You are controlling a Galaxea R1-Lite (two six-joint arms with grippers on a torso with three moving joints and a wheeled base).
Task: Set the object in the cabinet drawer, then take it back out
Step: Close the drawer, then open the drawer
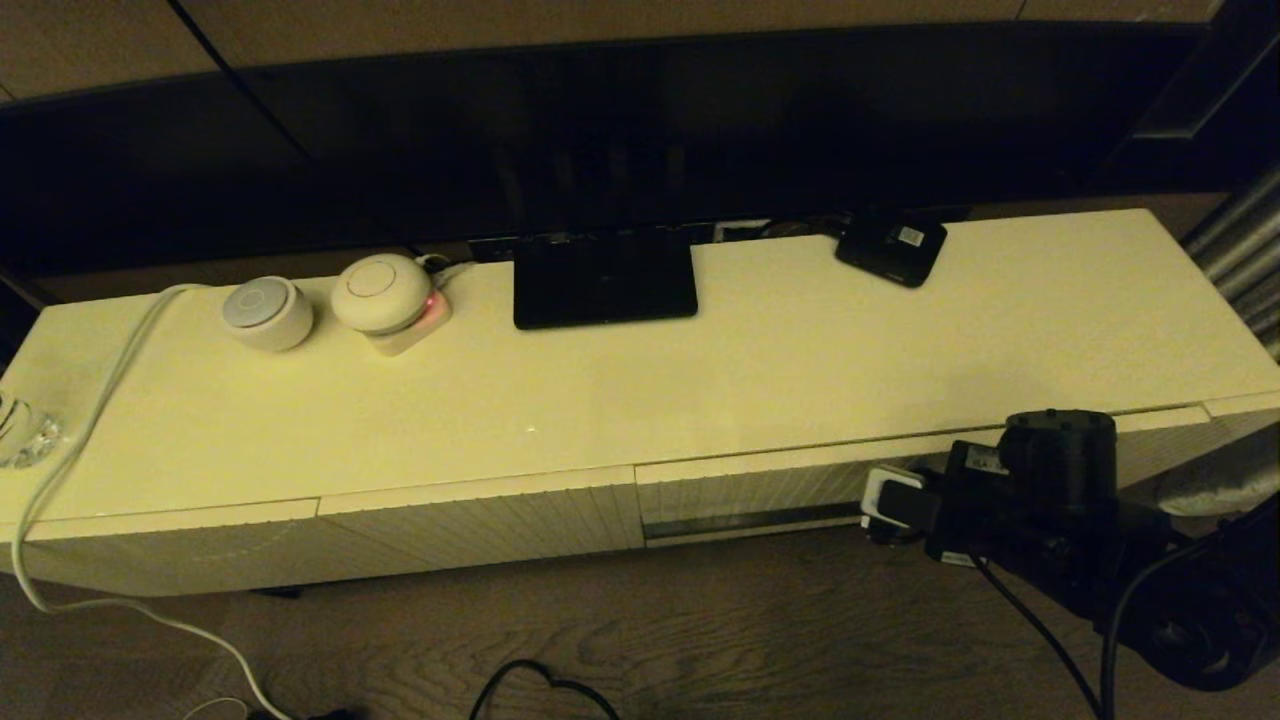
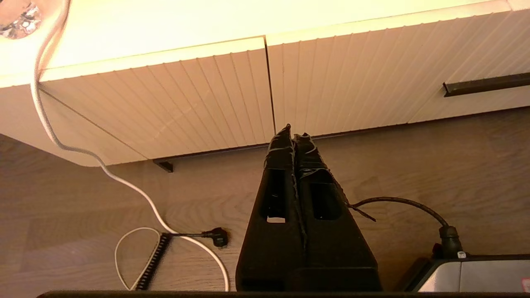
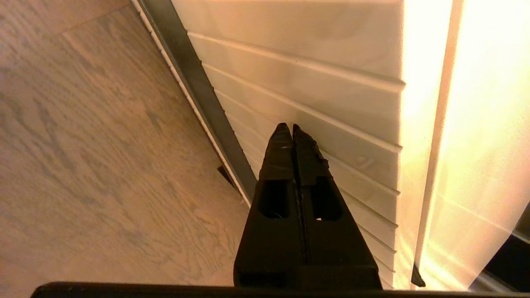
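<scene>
Cream-white ribbed drawer (image 1: 760, 490), dark handle slot (image 1: 750, 522); black fingers (image 3: 285, 140); brown wood-grain floor (image 1: 700, 640).

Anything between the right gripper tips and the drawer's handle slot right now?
Nothing. In the right wrist view the right gripper, shut and empty, points at the ribbed front of the cabinet drawer, just beside the dark handle slot; only bare ribbing lies between.

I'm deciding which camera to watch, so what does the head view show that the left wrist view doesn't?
Only the head view shows the cabinet top with the black stand base, small black box, two round white devices and the right arm. Only the left wrist view shows the left tool, shut, above the floor. Both show the closed cabinet drawer with its dark handle slot and the white cable.
</scene>
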